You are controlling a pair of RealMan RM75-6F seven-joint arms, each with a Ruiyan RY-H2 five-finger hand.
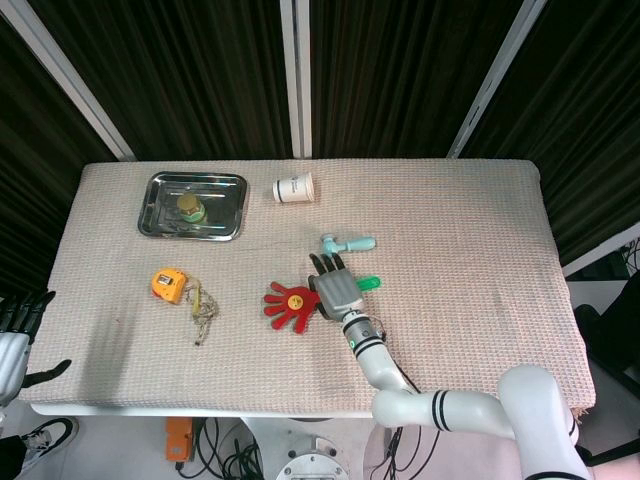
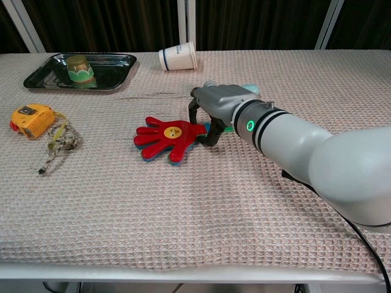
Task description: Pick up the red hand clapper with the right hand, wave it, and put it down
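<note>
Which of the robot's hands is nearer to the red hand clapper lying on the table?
Right. The right hand is curled over the red hand clapper at its handle end; the left hand hangs off the table's left edge.

The right hand [image 2: 215, 105] is grey metal with black fingers [image 2: 193, 112]; its glossy white arm [image 2: 317, 165] carries black wrist bands, a glowing green ring [image 2: 249, 126] and a black cable [image 2: 366, 244].

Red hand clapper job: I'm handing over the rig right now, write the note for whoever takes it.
Right hand: arched over the handle end of the red plastic hand-shaped clapper, fingers curled down around it; a closed grip cannot be confirmed.
Left hand: idle at the table's left edge, fingers apart, holding nothing.
Clapper lies flat on the woven table cover.
Done: reach.
Left: grip, lift, wave, put down.
</note>
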